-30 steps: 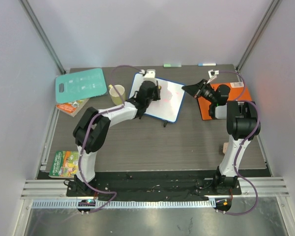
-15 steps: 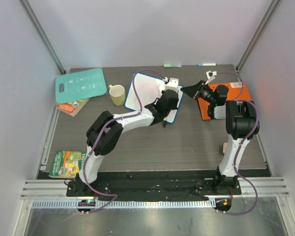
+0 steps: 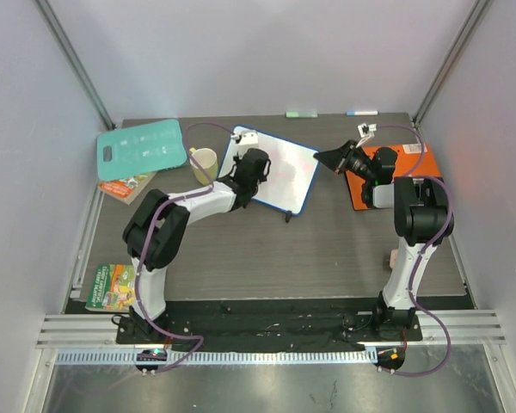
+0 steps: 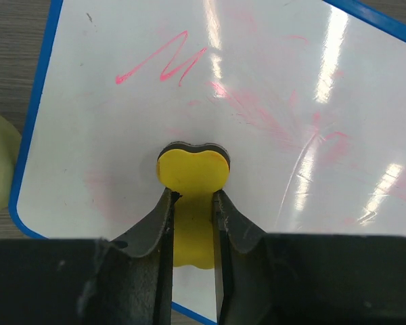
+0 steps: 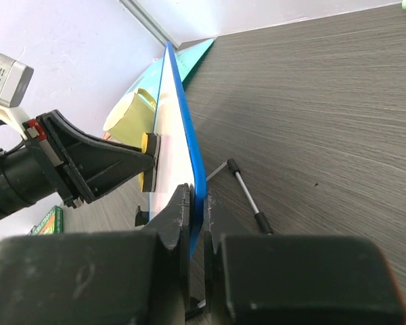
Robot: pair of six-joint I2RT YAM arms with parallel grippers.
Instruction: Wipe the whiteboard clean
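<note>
My left gripper [image 4: 193, 203] clamps the yellow eraser [image 4: 193, 169] against the whiteboard [image 4: 95, 135] at the back of the table [image 3: 327, 249], my right gripper [image 5: 197, 196] pinching its edge; too hard a push could twist it free

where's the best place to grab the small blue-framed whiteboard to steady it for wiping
Pinch the small blue-framed whiteboard by its thin right edge, coming from the right: it stands tilted, leaving that edge exposed and clear of the wiped face. The right tool grips there.
</note>
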